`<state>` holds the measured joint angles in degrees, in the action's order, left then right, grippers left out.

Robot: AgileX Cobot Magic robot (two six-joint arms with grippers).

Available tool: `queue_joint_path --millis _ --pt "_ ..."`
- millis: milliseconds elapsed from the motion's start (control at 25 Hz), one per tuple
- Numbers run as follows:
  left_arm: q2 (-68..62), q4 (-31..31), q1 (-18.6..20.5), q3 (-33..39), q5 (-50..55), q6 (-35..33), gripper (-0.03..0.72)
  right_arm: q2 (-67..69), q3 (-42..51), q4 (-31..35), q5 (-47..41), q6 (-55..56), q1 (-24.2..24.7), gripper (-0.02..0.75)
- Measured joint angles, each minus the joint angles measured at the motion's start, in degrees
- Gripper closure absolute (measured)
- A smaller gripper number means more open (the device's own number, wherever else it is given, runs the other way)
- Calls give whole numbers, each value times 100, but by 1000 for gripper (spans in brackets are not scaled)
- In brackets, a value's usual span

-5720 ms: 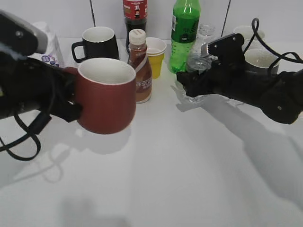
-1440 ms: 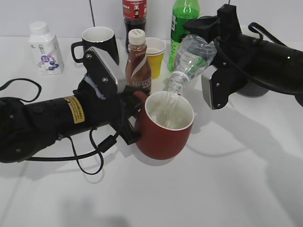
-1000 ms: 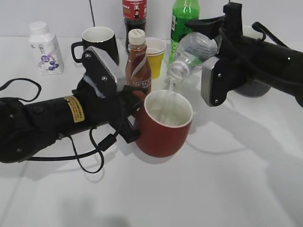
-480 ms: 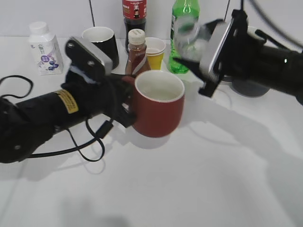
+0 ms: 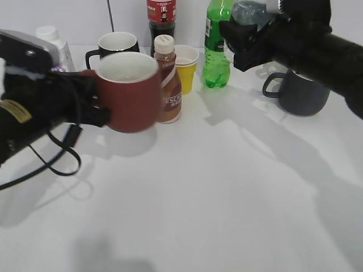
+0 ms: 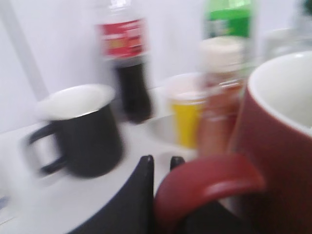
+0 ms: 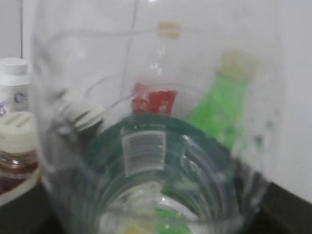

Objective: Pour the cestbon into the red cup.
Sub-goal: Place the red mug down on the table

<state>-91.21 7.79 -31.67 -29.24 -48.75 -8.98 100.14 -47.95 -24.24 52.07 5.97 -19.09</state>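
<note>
1. We take the brown Nescafe bottle (image 5: 168, 79) as our ref pt; the white surface (image 5: 215, 192) in front of it carries only shadows.
2. Nearest to us, left of the ref bottle, the left pincer (image 5: 95, 107) is clenched on the loop handle of the red cup (image 5: 127, 90). The cup is held off the surface, upright, its side just overlapping the ref bottle in the ext. view. Left wrist view: a black finger (image 6: 141, 195) sits beside the red handle.
3. Right of the ref bottle and higher up, the right pincer (image 5: 249, 39) grasps the cestbon (image 5: 249, 11); only the clear top part shows in the ext. view. Right wrist view is filled by the clear bottle w/ its dark green label (image 7: 151, 146).
4. Just right of the ref bottle, slightly behind: yellow cup (image 5: 186, 68), then green soda bottle (image 5: 218, 42).
5. Far right of it: dark grey mug (image 5: 298, 90).
6. Behind it: black mug (image 5: 116, 44), cola bottle (image 5: 161, 17).
7. Far left behind: white bottle (image 5: 54, 39), partly hidden.
</note>
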Motion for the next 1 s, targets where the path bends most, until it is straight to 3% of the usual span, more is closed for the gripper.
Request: queue_joint_path --millis 360,520,1000 --pt "-171 296 1068 37 -277 -179 625 668 -118 289 111 63 0 265" --pt "-566 275 1504 -13 -581 -191 625 852 -210 757 147 33 0 265" --pt "-2199 116 1688 -1319 -780 -190 625 901 -212 1023 -78 -11 0 265"
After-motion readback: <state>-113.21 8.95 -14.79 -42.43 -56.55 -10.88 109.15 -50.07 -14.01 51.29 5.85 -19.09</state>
